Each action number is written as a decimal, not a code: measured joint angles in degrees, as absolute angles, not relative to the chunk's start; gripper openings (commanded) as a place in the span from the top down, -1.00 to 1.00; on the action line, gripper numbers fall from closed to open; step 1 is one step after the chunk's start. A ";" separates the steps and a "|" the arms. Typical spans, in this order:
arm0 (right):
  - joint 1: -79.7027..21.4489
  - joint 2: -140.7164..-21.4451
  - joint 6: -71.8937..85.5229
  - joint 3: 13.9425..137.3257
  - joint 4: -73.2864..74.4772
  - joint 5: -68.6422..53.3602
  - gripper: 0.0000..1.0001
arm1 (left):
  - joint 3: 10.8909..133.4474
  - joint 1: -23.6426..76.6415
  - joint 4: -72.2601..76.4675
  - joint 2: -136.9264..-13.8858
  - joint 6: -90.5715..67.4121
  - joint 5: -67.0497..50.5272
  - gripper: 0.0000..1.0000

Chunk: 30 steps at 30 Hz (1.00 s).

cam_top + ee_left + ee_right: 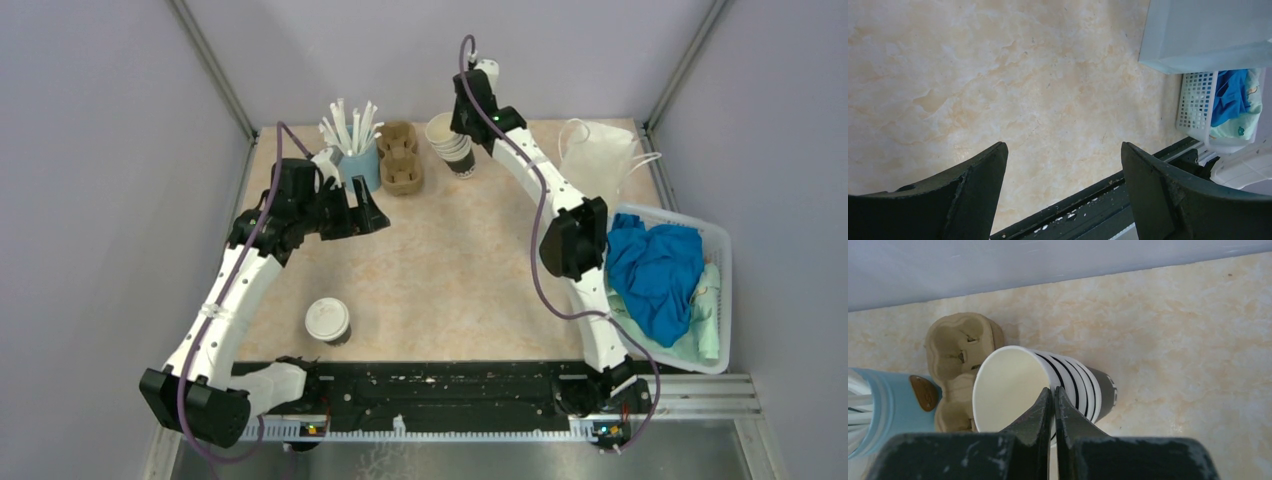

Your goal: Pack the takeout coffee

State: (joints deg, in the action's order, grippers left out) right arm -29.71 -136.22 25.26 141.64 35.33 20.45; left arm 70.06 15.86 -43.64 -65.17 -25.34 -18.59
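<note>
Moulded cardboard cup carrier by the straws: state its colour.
Tan-brown; the cardboard carrier shows best in the right wrist view.

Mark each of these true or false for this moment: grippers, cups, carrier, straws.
1. The left gripper is open and holds nothing. True.
2. The right gripper hangs wide open. False: it is shut on the top rim of the stack of cups.
3. A lidded cup stands near the front edge of the table. True.
4. The cardboard carrier holds a cup. False: its pockets look empty.
5. The straws lie flat on the table. False: they stand in a blue cup.
</note>
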 measured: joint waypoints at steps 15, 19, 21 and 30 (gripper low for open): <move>-21.93 -124.66 39.81 118.52 22.79 1.72 1.00 | 70.08 15.86 -42.35 -65.19 -26.65 -18.57 -0.80; -19.55 -121.03 46.15 108.90 14.94 -7.31 1.00 | 70.13 15.86 -41.69 -65.32 -27.29 -18.59 -0.79; -18.98 -120.03 47.59 105.60 11.55 -9.26 1.00 | 70.28 15.86 -41.41 -65.67 -27.53 -18.59 -0.79; -18.37 -117.80 50.26 102.74 3.73 -17.15 1.00 | 70.57 15.86 -40.12 -66.30 -28.88 -18.68 -0.75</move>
